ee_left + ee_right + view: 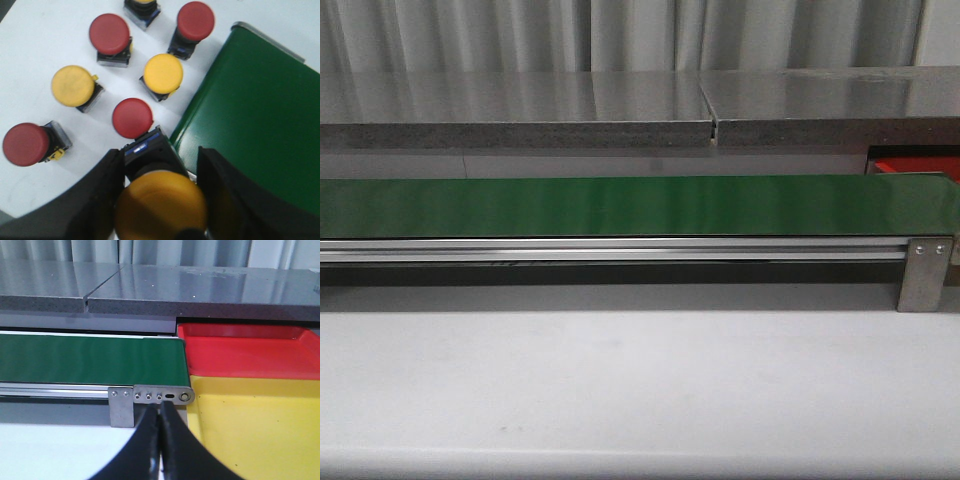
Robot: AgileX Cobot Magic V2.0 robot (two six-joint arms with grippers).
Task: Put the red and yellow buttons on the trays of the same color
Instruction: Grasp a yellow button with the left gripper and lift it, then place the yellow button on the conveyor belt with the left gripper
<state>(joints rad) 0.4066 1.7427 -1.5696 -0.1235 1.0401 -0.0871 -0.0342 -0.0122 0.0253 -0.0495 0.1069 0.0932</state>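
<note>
1. Yellow button (161, 202) sits between the left gripper (160, 200) fingers in the left wrist view, the dark fingers close on both sides of its body — it looks held, though I cannot see actual contact.
2. Other red and yellow buttons, such as a red one (132, 117) just beside the held one, stand on the white table (35, 45) next to the green belt (255, 115).
3. Lift straight up, so the fingers clear the red neighbour.
4. Set it upright on the belt, well inside the edge.
5. Right gripper (160, 450) has its fingers pressed together, holding nothing, near the yellow tray (260, 425) and red tray (240, 355) at the belt's right end — it is well placed to receive.
</note>
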